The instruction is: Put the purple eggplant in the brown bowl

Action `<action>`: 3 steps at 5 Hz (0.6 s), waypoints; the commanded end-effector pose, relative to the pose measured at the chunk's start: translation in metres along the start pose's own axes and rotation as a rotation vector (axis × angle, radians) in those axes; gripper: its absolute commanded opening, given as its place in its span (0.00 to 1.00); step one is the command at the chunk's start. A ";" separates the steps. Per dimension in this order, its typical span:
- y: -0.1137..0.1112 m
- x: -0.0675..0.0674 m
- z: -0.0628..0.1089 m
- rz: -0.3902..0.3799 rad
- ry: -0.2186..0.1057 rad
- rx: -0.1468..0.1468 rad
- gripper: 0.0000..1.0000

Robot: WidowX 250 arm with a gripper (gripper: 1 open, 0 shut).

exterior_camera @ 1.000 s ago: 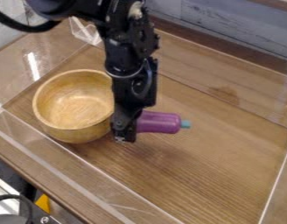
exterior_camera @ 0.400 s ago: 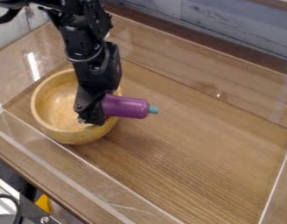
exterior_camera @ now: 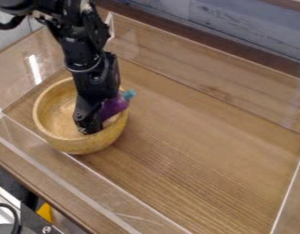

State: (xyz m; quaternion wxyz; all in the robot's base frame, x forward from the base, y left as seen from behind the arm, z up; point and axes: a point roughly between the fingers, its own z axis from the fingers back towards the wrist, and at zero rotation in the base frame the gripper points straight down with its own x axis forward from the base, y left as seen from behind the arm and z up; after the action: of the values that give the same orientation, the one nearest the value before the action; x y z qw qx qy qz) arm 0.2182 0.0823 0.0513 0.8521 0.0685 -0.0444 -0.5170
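Where the picture began nearest the camera, showed clear plastic walls (exterior_camera: 67,196) fencing a wood-grain bench (exterior_camera: 214,155), with a glimpse of black and yellow gear (exterior_camera: 43,218) past the lower left corner. Showed bare boards across the whole right half.

Farther in, at left of centre, found the brown bowl (exterior_camera: 55,123) sitting flat on the bench, round, thick-walled, pale inside with visible grain. Hung over its right half the black arm (exterior_camera: 77,41), reaching down from the top left, with the pincer (exterior_camera: 94,111) pointing straight down into the bowl. Looked to have the jaws parted rather than clamped, though dark fingers and blur kept the gap from being plainly seen. Lay the purple eggplant (exterior_camera: 112,106) tilted against the inside of the bowl's right wall, just beside the pincer, with its teal stem tip (exterior_camera: 129,93) poking up and right over the rim. Could not tell whether a finger touched it or stood just apart.

Beyond the bowl, ran the far plastic wall (exterior_camera: 226,46) across the bench edge, and behind that a grey planked surface (exterior_camera: 238,18) filled the top right.
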 end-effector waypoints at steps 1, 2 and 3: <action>0.008 -0.004 0.002 0.049 0.008 0.029 0.00; 0.005 0.002 0.002 0.045 0.007 0.028 1.00; 0.002 0.008 0.001 0.040 0.008 0.026 1.00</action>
State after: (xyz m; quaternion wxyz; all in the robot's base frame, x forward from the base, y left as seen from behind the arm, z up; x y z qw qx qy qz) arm 0.2202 0.0762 0.0473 0.8646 0.0700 -0.0408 -0.4959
